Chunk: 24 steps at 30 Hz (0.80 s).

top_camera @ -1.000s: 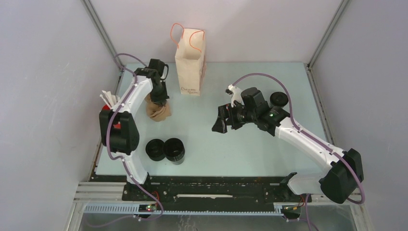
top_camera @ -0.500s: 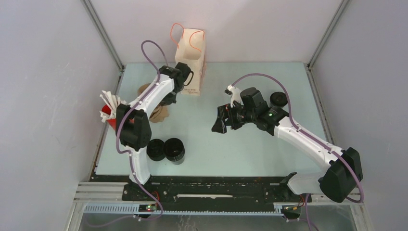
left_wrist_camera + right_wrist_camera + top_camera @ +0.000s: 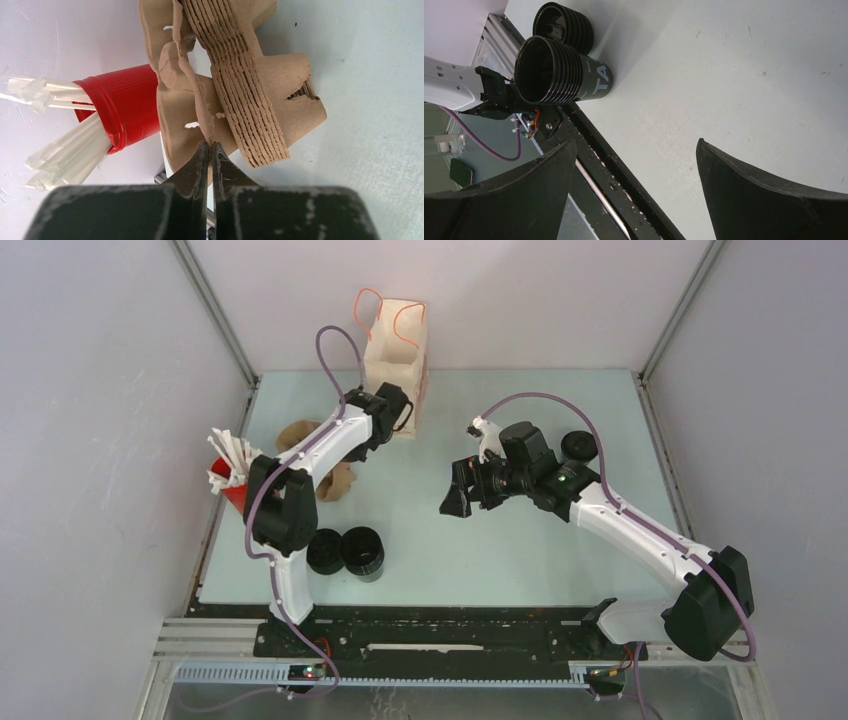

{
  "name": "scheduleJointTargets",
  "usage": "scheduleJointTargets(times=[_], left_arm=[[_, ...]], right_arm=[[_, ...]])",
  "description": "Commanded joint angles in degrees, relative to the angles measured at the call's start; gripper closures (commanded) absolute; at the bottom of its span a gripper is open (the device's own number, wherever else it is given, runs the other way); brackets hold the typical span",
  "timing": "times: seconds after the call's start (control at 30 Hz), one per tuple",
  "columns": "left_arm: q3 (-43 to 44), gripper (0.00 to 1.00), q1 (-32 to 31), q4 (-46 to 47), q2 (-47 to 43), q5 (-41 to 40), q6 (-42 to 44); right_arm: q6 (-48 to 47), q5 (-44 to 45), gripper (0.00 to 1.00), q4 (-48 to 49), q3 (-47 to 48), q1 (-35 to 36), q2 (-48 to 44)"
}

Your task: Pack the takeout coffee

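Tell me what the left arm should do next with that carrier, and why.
Probably lift slowly to peel it free: the left gripper is shut on the thin edge of one pulp carrier, and the carrier stack lies against it.

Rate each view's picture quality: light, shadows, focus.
Top external: even soft light, faint shadows, sharp. Left wrist: pulp carriers crisp, left gripper slightly soft. Right wrist: right gripper dark and blurred, black cups in focus.
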Motion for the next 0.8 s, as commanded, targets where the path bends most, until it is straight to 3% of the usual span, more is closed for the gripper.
scheduleJointTargets(times=[0.0, 0.33, 0.77], left_arm=[[1.10, 1.00, -0.49, 4.16, -3.48, -3.50, 2.13], [2.96, 1.00, -0.50, 8.05, -2.45, 4.09, 2.47], [9.08, 1.00, -3.89, 9.43, 5.53, 1.08, 5.06]], right_arm=[[0.45, -0.77, 0.02, 1.99, -0.20, 0.41, 0.31], [0.28, -0.56, 0.02, 1.79, -0.12, 0.36, 0.32], [0.28, -0.68, 0.02, 1.85, -0.14, 0.24, 0.84]])
